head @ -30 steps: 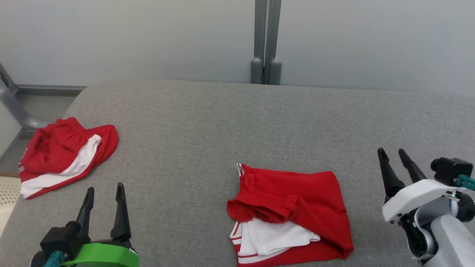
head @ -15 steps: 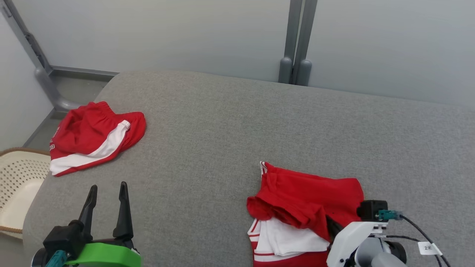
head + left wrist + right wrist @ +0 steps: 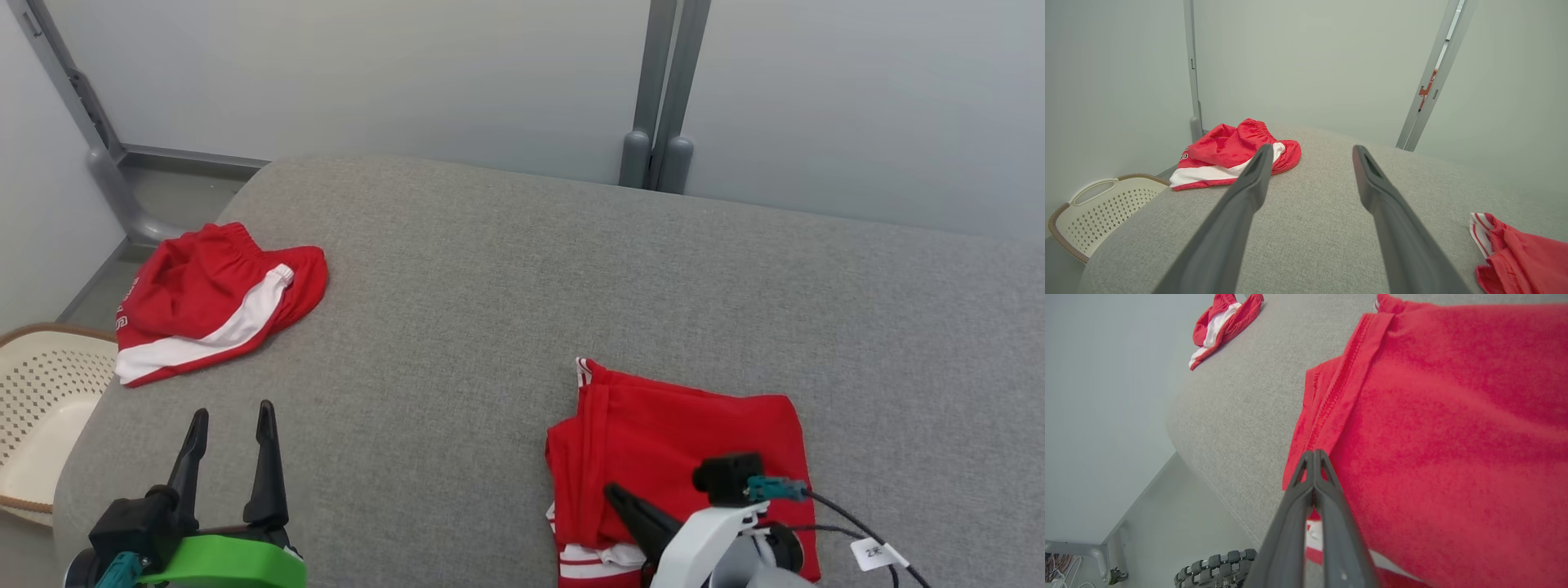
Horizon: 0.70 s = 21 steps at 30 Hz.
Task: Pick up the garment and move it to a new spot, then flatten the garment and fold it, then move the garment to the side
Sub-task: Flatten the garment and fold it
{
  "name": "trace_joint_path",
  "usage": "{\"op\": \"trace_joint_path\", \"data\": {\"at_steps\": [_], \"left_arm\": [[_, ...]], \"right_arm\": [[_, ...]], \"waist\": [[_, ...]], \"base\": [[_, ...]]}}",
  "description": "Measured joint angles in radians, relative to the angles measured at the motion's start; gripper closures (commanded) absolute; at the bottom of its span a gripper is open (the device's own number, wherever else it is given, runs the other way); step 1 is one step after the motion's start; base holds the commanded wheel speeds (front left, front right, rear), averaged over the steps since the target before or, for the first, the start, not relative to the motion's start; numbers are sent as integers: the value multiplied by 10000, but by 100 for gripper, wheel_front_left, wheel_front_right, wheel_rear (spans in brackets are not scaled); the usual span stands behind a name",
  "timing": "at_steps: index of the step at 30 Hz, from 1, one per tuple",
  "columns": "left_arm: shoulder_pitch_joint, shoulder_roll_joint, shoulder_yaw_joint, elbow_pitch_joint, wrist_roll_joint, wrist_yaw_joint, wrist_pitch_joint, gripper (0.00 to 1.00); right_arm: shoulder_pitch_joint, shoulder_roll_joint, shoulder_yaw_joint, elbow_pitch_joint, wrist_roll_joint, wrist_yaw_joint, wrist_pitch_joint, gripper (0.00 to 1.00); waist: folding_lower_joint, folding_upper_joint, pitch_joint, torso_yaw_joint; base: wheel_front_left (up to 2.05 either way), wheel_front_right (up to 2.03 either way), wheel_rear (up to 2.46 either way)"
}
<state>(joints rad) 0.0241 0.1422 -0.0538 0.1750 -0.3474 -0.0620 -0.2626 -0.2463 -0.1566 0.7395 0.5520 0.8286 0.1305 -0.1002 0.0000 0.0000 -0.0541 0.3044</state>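
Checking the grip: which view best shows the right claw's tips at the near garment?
Right wrist view: the right claw is shut, tips at the hem of the near red garment; pinched fabric unconfirmed. Head view shows it from above; left wrist view catches the garment's corner.

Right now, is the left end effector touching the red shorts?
Apart. The head view shows bare grey cushion between the left end effector and the red shorts.

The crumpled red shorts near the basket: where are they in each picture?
Head view: shorts at left, on the pad's far corner.
Left wrist view: shorts left of centre, at the pad's far edge.
Right wrist view: shorts small, top left.
Shared landmark: the near garment.
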Motion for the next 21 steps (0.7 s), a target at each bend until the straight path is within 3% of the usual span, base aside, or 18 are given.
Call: {"op": "trace_joint_path", "data": {"at_steps": [7, 9, 10, 15, 21], "left_arm": [[63, -23, 209, -278, 92, 10, 0, 0], [106, -56, 219, -370, 167, 10, 0, 0], [128, -79, 247, -395, 171, 10, 0, 0], [178, -167, 364, -568, 242, 8, 0, 0], [265, -274, 479, -752, 382, -48, 0, 0]], "right_arm": [[-584, -1200, -694, -1244, -52, 0, -1354, 100], [-699, -1530, -1202, -1586, -362, 0, -1496, 9], [-711, -1664, -1547, -1772, -466, 0, -1530, 0], [-624, -2080, -3277, -2504, -1425, 0, -1615, 0], [246, -1942, -5425, -3120, -2863, 0, -1618, 0]], "waist": [[0, 0, -48, -475], [0, 0, -57, -637], [0, 0, -63, -731], [0, 0, -97, -1170], [0, 1, -150, -1665]], "base": [[0, 0, 0], [0, 0, 0], [0, 0, 0], [0, 0, 0], [0, 0, 0]]}}
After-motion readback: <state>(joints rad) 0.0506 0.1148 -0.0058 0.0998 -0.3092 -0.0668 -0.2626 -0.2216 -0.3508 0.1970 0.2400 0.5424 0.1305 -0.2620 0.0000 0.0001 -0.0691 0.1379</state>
